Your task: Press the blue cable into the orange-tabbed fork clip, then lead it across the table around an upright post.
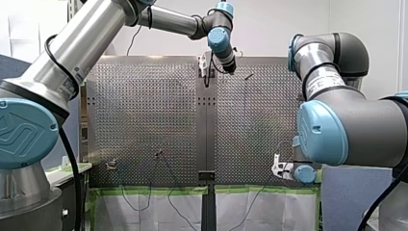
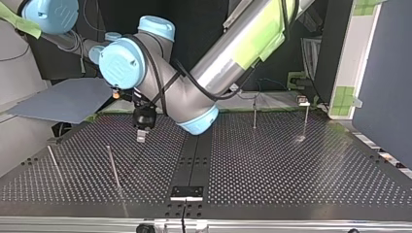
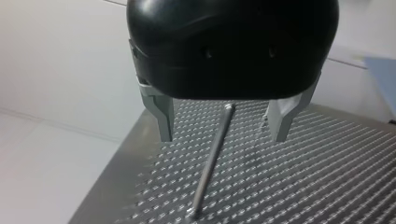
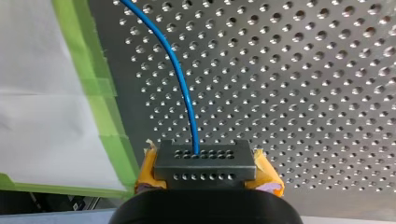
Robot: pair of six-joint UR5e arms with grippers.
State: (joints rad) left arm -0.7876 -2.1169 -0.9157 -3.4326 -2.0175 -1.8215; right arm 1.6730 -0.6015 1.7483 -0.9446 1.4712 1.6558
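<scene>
Right gripper (image 4: 205, 161) is clenching blue cable (image 4: 180, 79); left gripper (image 3: 224, 123) is hanging spread before upright post (image 3: 212, 163). Steady tension should help seating.

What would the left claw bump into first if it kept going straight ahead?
Probably the thin metal post, standing ahead in the middle of the open left claw; behind it, the holey table. Its distance is unclear.

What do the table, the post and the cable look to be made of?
The table looks like dull silver sheet metal: punched holes, soft glints. The post is probably steel: a thin bright rod with sheen. The cable has a smooth, slightly glossy blue plastic jacket; its core does not show.
</scene>
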